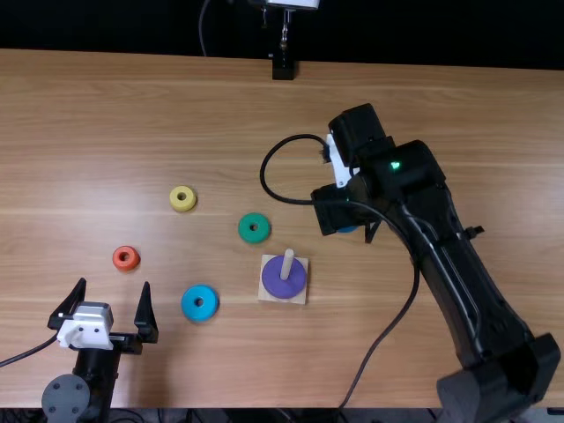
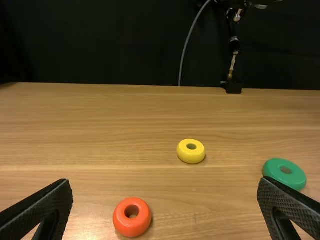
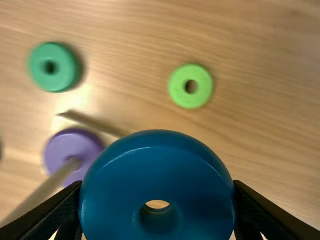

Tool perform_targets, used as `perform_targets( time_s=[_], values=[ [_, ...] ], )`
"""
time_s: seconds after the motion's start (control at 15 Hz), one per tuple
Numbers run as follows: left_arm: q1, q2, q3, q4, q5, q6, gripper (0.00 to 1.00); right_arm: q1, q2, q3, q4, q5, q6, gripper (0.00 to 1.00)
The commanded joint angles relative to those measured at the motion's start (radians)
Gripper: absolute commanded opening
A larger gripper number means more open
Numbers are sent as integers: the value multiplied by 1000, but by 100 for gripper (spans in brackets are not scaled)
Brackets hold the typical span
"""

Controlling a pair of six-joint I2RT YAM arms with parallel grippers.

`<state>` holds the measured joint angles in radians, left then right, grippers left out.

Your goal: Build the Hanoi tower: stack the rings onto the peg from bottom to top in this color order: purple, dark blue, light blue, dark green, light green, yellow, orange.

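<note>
Right wrist view finds the right hand (image 3: pixel 157 201) closed on the dark blue ring (image 3: pixel 155 172), one finger at each side. The ring is held off to the right of the base (image 1: pixel 300 299) and somewhat beyond it, clear of the peg (image 3: pixel 44 191). The purple ring (image 3: pixel 75 146) is seated around the peg on the base, so the dark blue ring is judged the correct next item.

Recommended method: keep the grip firm and the ring level, carry it above the peg's tip, and line up hole and tip before any descent. Lower straight and slowly; a tilted or off-centre ring could catch on the tip or push the base. Release only once it lies flat on the purple ring, parting both fingers evenly, then lift straight up.

Condition of the held ring: deep blue, glossy, thick, with a rounded rim and a small round central hole through which the pale surface (image 1: pixel 397 370) shows. It appears broader than the light green ring (image 3: pixel 179 92), though nearness to the camera may exaggerate this. The left hand (image 1: pixel 115 284) is open and empty, near the orange ring (image 1: pixel 119 263).
</note>
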<state>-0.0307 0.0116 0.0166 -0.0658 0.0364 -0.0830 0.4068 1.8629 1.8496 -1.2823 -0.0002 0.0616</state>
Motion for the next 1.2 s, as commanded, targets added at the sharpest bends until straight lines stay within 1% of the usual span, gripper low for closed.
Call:
perform_targets(
  time_s=[0.0, 0.27, 0.73, 0.93, 1.13],
  values=[
    [6, -12, -17, -17, 8, 4, 100, 35, -56, 34, -5, -2, 7, 0],
    [6, -12, -17, -17, 8, 6, 100, 136, -108, 33, -5, -9, 8, 0],
    [6, -12, -17, -17, 8, 6, 100, 253, -122, 31, -39, -11, 10, 0],
    [6, -12, -17, -17, 8, 6, 100, 277, -130, 23, -40, -11, 10, 0],
    [6, -12, -17, -17, 8, 4, 100, 277, -130, 11, -40, -11, 10, 0]
  ],
)
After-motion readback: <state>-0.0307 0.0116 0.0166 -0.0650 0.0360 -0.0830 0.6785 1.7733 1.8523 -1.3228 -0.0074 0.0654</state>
